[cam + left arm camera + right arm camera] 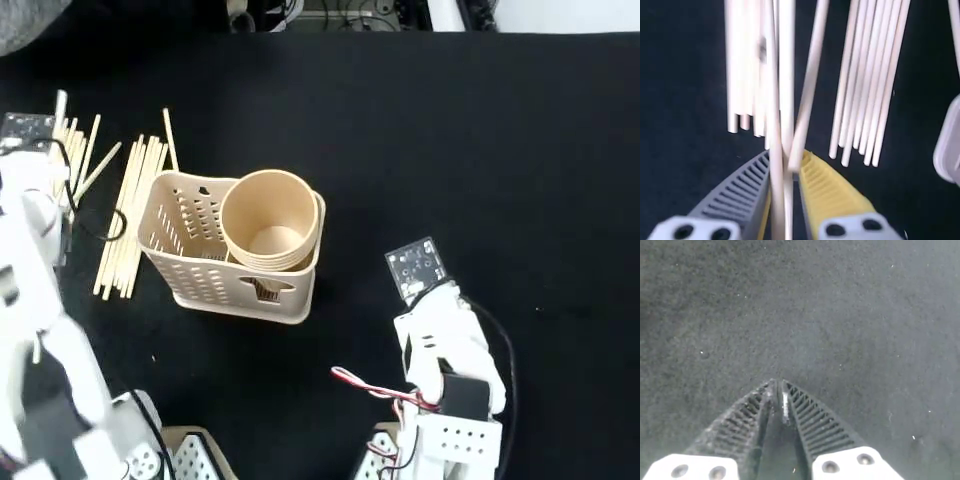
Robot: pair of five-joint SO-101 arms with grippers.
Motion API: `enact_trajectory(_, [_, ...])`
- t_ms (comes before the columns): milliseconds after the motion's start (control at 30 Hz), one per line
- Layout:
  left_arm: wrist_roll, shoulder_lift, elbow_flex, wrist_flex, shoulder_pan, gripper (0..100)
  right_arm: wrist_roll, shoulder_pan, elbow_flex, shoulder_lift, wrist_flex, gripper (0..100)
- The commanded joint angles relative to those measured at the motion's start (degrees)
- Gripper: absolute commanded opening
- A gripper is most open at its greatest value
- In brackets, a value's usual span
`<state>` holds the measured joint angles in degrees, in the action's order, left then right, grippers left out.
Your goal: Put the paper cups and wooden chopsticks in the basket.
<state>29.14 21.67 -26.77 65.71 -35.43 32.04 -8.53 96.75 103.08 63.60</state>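
Right pincer [777,385] is clenched with nothing between its jaws, low over the black table [840,300]. Beyond it, the basket [200,280] stands upright with stacked paper cups [270,215] inside one end. Wooden chopsticks [130,215] lie loose on the table beside the basket. Left pincer [785,159] is clenched on a few of them.

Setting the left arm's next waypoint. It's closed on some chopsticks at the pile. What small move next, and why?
Probably a short straight lift. The left gripper is shut on a few chopsticks that lie among the loose chopsticks on the table, one crossing the others. Raising them first should free them before swinging to the basket beside the pile.
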Motion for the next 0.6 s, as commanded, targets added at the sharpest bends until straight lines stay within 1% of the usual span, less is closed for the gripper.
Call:
enact_trajectory(0, [-6.9,15.5,-7.1,-5.7,-0.3,3,0.1,0.5,-0.2,3.6,0.3,1.1])
enact_trajectory(167, [-13.9,30.3,-10.5,-6.1,0.0,3,0.1,0.5,-0.2,3.6,0.3,1.1])
enact_trajectory(267, [-16.4,36.8,-10.9,-5.3,0.0,3,0.1,0.5,-0.2,3.6,0.3,1.1])
enact_trajectory(433, [-20.1,43.2,-10.7,-4.6,0.1,3,0.1,0.5,-0.2,3.6,0.3,1.1])
enact_trajectory(567, [-25.1,44.8,-11.2,-8.0,0.1,3,0.1,0.5,-0.2,3.6,0.3,1.1])
